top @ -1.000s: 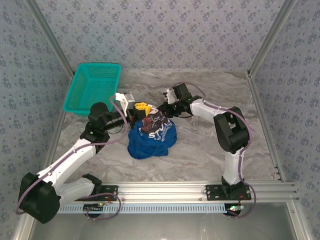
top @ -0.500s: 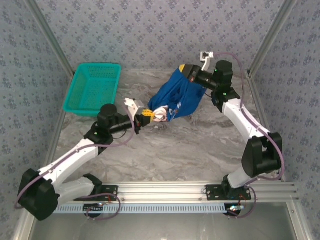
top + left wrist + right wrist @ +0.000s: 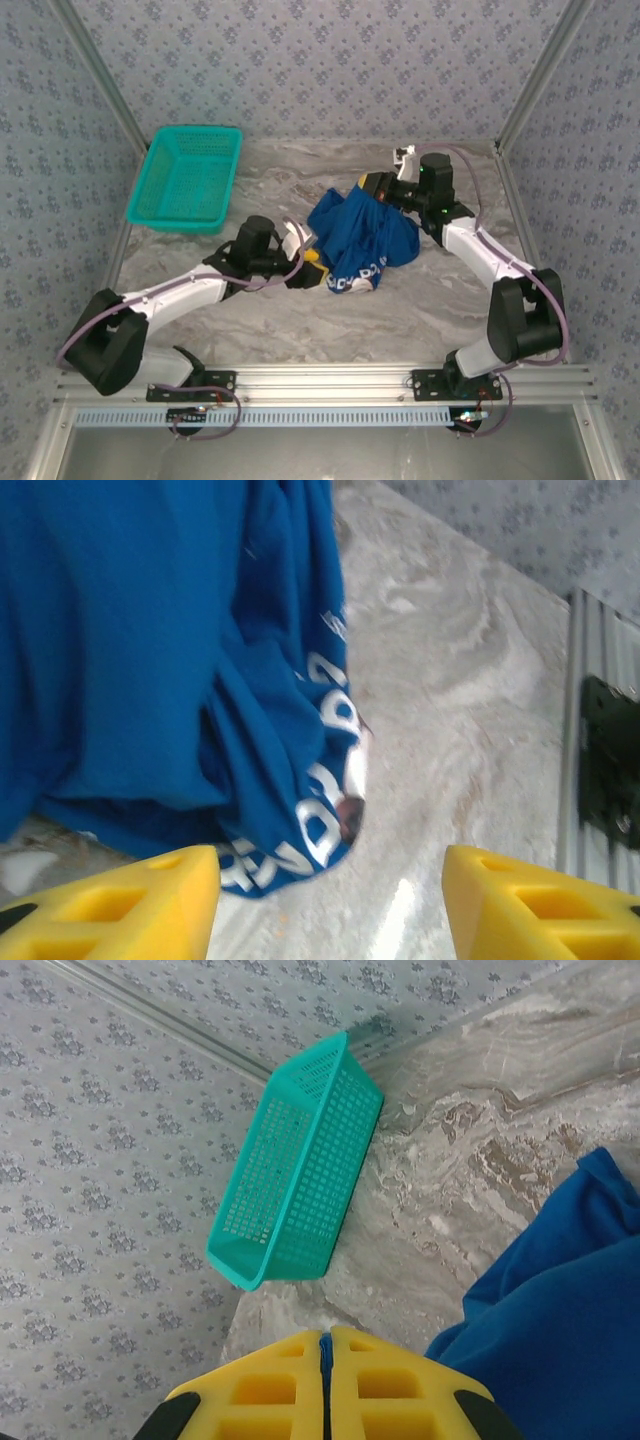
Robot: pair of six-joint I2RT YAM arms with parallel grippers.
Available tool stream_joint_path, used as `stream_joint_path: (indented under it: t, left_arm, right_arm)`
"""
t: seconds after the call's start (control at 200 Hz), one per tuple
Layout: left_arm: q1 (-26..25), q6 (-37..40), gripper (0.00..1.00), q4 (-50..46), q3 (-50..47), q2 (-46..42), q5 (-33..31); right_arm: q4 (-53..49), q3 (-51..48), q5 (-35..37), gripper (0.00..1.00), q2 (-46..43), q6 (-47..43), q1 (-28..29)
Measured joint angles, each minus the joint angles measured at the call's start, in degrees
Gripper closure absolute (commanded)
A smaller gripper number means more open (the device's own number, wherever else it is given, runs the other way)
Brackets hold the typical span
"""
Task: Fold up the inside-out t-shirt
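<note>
The inside-out t-shirt (image 3: 365,232) hangs bunched over the middle of the table (image 3: 400,310). Its top edge is pinched in the clenched right gripper (image 3: 380,186), and its printed lower edge seems to rest on the marble just beside the left gripper (image 3: 306,255), whose 2 yellow fingers (image 3: 130,895) stand apart with nothing between them. The cloth looks light and limp, so it should sag and twist rather than hold shape; a pinch on a seamed edge, such as a hem corner or shoulder, would likely serve better than the loose middle
</note>
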Motion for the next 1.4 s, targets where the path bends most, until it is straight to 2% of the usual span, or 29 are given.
stream_joint_path:
  t: [0.16,0.305,0.335,0.395,0.45,0.51,0.545,0.585,0.66,0.73,0.799,0.874,1.024,1.109,1.224,1.399]
  left_arm:
    - [-3.5,0.2,0.32,-0.3,9.9,6.8,-11.7]
    - [-5.8,1.1,0.29,0.0,18.8,16.8,-17.9]
    - [-6.1,1.4,0.31,0.0,20.5,19.0,-19.3]
    - [-6.3,2.0,0.49,0.1,23.4,22.6,-21.4]
    - [-6.0,1.6,0.77,-0.1,25.5,25.0,-21.2]
    - [-5.0,0.8,1.0,-1.2,27.6,26.6,-18.4]
    - [-4.2,-0.4,1.0,-1.5,28.2,26.7,-15.9]
    - [-2.9,-2.4,1.0,-1.3,28.5,26.2,-12.1]
    - [0.1,-8.1,1.0,-0.4,28.3,24.4,-4.7]
    - [2.9,-13.7,1.0,0.9,26.8,21.4,0.3]
    - [5.0,-18.1,1.0,1.0,25.2,18.1,3.3]
    - [5.5,-21.7,1.0,0.7,24.6,15.4,5.4]
    - [5.2,-27.4,1.0,0.0,24.6,14.1,7.9]
    - [5.2,-29.5,1.0,-1.6,24.6,14.1,8.2]
    - [5.2,-30.7,1.0,-3.6,24.6,14.1,8.3]
    - [5.2,-30.4,1.0,-6.4,24.7,14.0,8.6]
  right_arm:
    - [-2.4,0.0,0.0,1.0,-1.4,0.4,0.9]
    - [-5.5,0.1,0.0,1.0,-1.8,1.0,1.4]
    - [-6.3,0.2,0.0,1.0,-1.9,1.1,1.4]
    - [-7.9,0.8,0.0,1.0,-2.1,1.2,1.4]
    - [-10.0,1.7,0.0,1.0,-2.4,0.9,1.2]
    - [-13.5,3.5,0.2,0.94,-2.7,-0.7,0.7]
    - [-17.4,5.7,1.3,0.91,-2.6,-3.2,0.3]
    - [-22.4,8.8,3.8,0.81,-2.4,-6.5,-0.1]
    - [-31.5,16.2,13.3,0.65,-1.9,-13.8,0.1]
    - [-35.6,20.2,21.9,0.54,-2.2,-19.8,1.2]
    - [-37.6,20.1,26.7,0.39,-4.0,-24.7,2.9]
    - [-38.1,16.1,27.4,0.32,-7.4,-28.5,4.7]
    - [-36.6,2.1,23.9,0.15,-17.6,-32.8,10.0]
    - [-34.0,-5.6,24.1,0.11,-21.2,-34.1,14.7]
    - [-29.2,-11.5,28.2,0.1,-19.5,-34.2,19.4]
    - [-21.2,-12.9,34.2,0.18,-11.4,-34.7,18.1]
